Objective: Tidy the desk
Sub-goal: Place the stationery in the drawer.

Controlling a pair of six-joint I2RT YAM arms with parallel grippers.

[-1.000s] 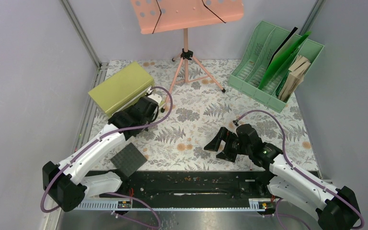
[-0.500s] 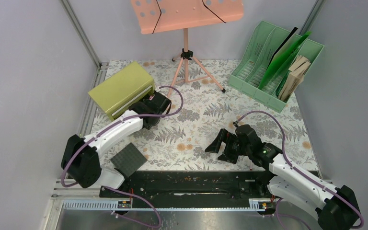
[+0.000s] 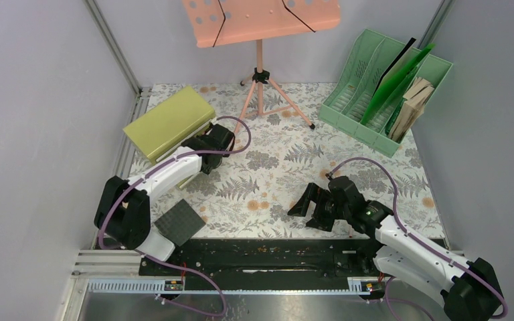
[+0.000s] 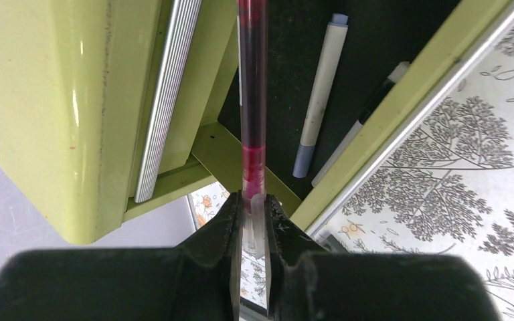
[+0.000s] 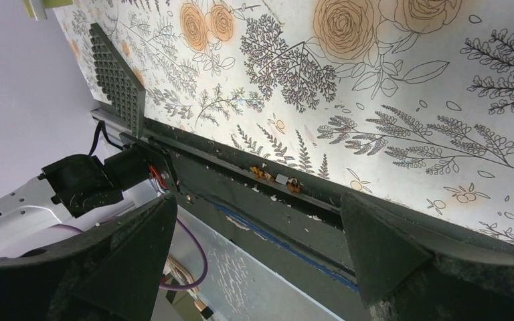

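Observation:
The desk (image 3: 281, 167) has a whitish top with fern leaves and orange flowers. An olive-yellow drawer cabinet (image 3: 167, 124) stands at its back left with a drawer (image 4: 348, 80) pulled open. My left gripper (image 3: 204, 144) is at the drawer front, shut on a red pen (image 4: 251, 100) whose barrel reaches into the drawer. Two pens (image 4: 318, 100) lie on the drawer's dark floor. My right gripper (image 3: 306, 207) is open and empty, low over the desk's near right part; its fingers (image 5: 375, 247) frame the front rail.
A dark grey square pad (image 3: 179, 223) lies at the near left edge. A pink music stand (image 3: 261, 80) stands at the back middle. A green file rack (image 3: 381, 87) with folders sits at the back right. A black rail (image 3: 268, 251) runs along the front edge.
My left arm has swung back and left, bringing the red pen up to the cabinet's open drawer. My right gripper has shifted slightly toward me.

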